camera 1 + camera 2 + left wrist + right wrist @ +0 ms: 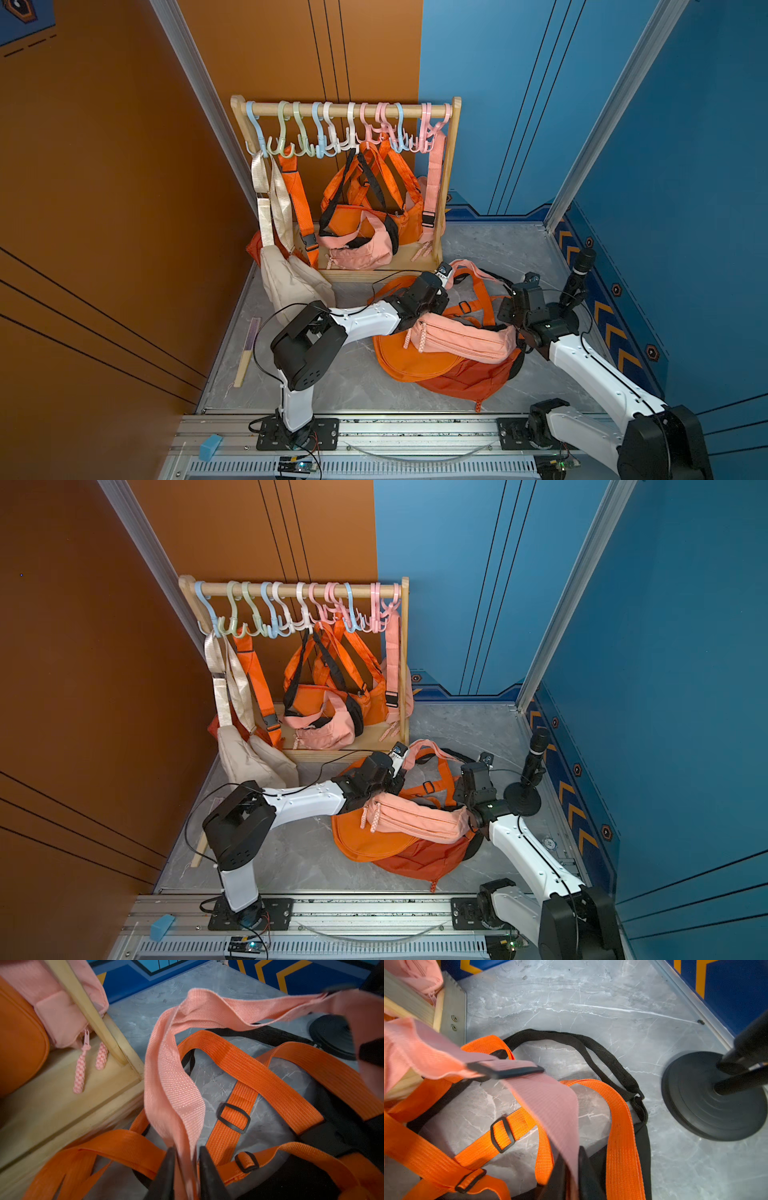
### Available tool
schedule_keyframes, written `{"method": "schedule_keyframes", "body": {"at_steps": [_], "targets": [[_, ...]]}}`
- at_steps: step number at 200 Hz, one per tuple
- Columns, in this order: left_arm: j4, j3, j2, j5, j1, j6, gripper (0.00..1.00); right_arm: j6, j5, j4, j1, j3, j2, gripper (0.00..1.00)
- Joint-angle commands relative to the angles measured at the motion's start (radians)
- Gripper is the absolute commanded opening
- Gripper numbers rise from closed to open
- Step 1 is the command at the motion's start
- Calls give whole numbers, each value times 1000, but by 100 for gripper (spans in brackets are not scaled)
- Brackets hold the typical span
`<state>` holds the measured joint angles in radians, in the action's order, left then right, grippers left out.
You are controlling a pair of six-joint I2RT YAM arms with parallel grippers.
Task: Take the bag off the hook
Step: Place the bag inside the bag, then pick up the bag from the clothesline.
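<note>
Both top views look down from high up above the front rail [415,428]. They face the wooden rack [345,110] at the back. They sit side by side and show almost the same whole scene from far off.

The left wrist camera rides on the left arm [361,320]. It is low and very close, looking along a pink strap [172,1088] past the rack's foot.

The right wrist camera on the right arm [582,361] is close too and faces the black stand [695,1101].

Both wrist views share the pink strap, the orange straps [239,1059] and the stand.

Left arm [361,318] stretched low, forward and rightward; left gripper [187,1154] jaws parted. Right arm [590,361] bent forward and inward; right gripper [572,1164] jaws close together, grip unclear.
</note>
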<state>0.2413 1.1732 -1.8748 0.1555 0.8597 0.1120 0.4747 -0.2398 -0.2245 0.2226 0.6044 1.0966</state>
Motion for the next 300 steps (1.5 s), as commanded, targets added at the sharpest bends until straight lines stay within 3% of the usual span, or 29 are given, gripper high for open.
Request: {"method": "schedule_keyframes", "body": {"at_steps": [1,30,62,80,89,93,105,148,203,257,277,300], "targets": [[31,25,-15,-15,-18,15,43,10,43,61,-18,-19,30,25],[43,8,-8,-10,-30,34,57,3,63,60,-31,-5,53,47],[64,-24,56,9,-34,36,71,-17,92,14,-35,42,24,89],[74,-53,120,32,-34,35,81,-28,103,-15,-29,73,-14,100],[78,-69,156,44,-33,36,85,-33,101,-31,-22,91,-33,100],[79,-76,173,50,-31,37,94,-36,101,-41,-17,102,-42,100],[78,-101,228,70,-33,38,100,-45,95,-69,1,134,-64,100],[78,-236,448,142,-51,80,98,-124,14,-189,138,295,-82,100],[24,-372,724,255,-63,139,98,-233,-51,-345,302,579,24,100],[-168,-440,1022,355,-80,154,98,-309,4,-405,403,845,197,100],[-292,-451,1133,371,-121,172,98,-334,25,-419,440,942,283,93],[-408,-471,1253,371,-187,188,98,-367,64,-451,472,1068,394,73]]}}
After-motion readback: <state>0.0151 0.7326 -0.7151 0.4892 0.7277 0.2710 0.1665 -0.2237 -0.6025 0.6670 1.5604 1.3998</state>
